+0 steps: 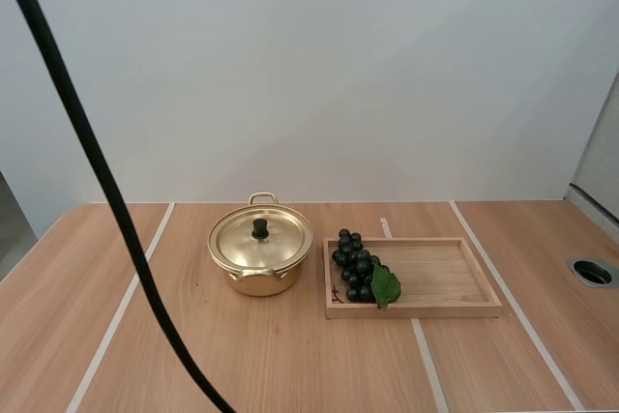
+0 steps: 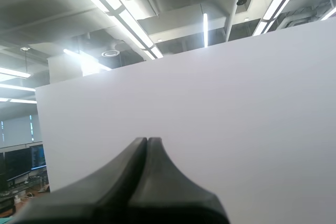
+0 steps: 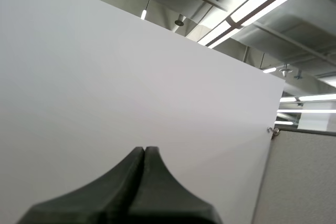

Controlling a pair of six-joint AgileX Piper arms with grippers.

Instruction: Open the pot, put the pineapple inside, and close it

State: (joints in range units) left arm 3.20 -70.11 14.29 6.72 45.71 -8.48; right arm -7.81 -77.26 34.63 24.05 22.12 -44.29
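Pot [image 1: 256,278], brass-coloured, standing upright on the wooden table [image 1: 193,355] with its lid [image 1: 261,239] seated and the black knob [image 1: 260,228] at the lid's centre. Just beside it, on the side of the right arm, lies a wooden tray [image 1: 455,278]. A bunch of grapes [image 1: 356,268] rests at the tray's pot-side end, with what appears to be a green leaf [image 1: 386,285] at its near edge. The fruit on hand is thus grapes, not the pineapple that the task names.

Left gripper [image 2: 147,141]: fingers pressed together into one dark wedge, holding nothing, raised and facing a white wall. Right gripper [image 3: 144,149]: likewise closed and empty, facing the same wall. Neither is near the pot or the tray.

Stage, as judged: nothing begun; lifting the lid is the first step.

Hazards, as judged:
- The knob is small. An off-centre pinch could slip, tilt the lid, or drag the light pot across the table.
- The bunch lies close against the tray's end wall, so a descending finger could strike the rim and shift the tray.
- A grip on a single berry might let the cluster swing or drop.
- A lid set down too near the tray would crowd the fruit's path to the pot.
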